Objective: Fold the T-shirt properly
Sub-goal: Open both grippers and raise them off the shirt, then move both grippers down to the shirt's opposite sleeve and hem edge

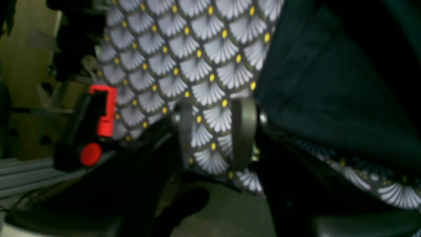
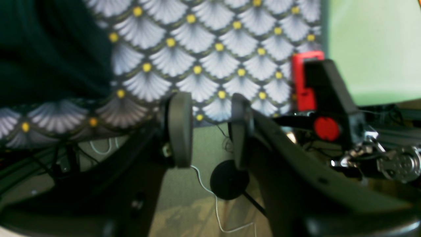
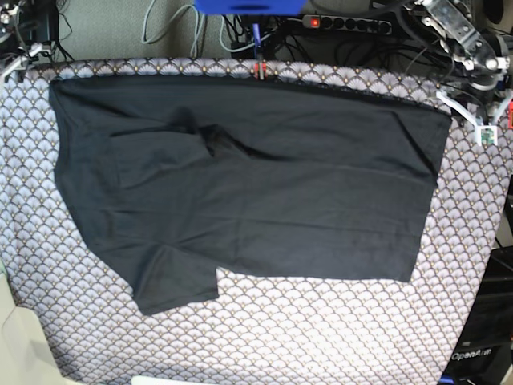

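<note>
We see the T-shirt (image 3: 256,184) lying spread on the table (image 3: 337,329), one sleeve folded inward and the other reaching toward the near edge. Our left gripper (image 1: 215,131) hangs at the table edge just beside the shirt, fingers (image 1: 244,131) parted and holding nothing. Our right gripper (image 2: 210,128) likewise has its fingers (image 2: 179,128) apart, empty, over the tablecloth (image 2: 204,49) edge.

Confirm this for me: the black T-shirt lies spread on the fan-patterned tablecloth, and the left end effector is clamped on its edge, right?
Not quite. The T-shirt does lie spread on the tablecloth, but the left end effector is open with only tablecloth between its fingers, beside the shirt's edge. The left wrist view shows it.
</note>
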{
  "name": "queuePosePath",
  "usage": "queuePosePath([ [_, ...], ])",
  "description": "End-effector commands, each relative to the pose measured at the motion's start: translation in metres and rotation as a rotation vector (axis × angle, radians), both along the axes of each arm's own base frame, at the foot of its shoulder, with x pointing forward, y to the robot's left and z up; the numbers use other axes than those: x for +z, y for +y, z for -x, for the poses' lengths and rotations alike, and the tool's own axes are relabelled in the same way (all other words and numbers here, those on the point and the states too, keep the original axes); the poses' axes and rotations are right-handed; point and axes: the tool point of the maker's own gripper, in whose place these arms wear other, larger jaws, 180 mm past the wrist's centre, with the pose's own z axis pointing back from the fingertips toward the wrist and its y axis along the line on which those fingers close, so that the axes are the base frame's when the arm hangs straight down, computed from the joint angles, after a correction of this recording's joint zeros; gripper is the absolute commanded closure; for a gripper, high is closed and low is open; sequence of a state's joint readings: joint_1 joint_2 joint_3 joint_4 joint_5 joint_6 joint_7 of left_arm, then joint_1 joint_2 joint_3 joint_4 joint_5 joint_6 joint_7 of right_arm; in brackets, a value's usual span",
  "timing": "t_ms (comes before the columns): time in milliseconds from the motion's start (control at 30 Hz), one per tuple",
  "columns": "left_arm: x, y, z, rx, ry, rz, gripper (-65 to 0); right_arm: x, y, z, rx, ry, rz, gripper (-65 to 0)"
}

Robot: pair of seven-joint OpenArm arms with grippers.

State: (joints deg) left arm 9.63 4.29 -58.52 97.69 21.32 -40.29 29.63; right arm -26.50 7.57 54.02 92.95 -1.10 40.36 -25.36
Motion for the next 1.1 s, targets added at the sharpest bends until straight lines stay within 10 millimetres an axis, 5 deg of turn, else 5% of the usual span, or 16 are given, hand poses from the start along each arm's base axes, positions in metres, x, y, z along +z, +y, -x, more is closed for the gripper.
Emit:
queuePosePath([
  [0,0.018,0.006,-0.01,-0.005,-0.057,-0.035,-20.0,0.02,-0.013,-0.012,0.004,-0.054,0.047,-21.4],
  [133,0.038,0.01,-0.025,-0.002,-0.114,-0.065,-20.0,0.033,-0.031,-0.022,-0.009,-0.062,0.11,-21.2],
  [367,0.074,0.033,-0.055,0.075,-0.198,-0.125,-20.0,0.051,-0.042,-0.077,-0.01,-0.091,0.229,-19.3],
  [600,0.067,0.036,-0.053,0.089,-0.15,-0.144,-20.0,0.039,0.031,-0.13,0.173,-0.135,0.158,-2.5],
  [767,0.068,0.045,-0.043,0.128,-0.148,-0.149,-19.9,0.037,0.073,-0.168,0.298,-0.165,0.124,-0.7],
  [1067,0.054,0.04,-0.056,0.119,-0.149,-0.092,-19.9,0.057,0.069,-0.205,0.288,-0.175,0.216,-0.7],
])
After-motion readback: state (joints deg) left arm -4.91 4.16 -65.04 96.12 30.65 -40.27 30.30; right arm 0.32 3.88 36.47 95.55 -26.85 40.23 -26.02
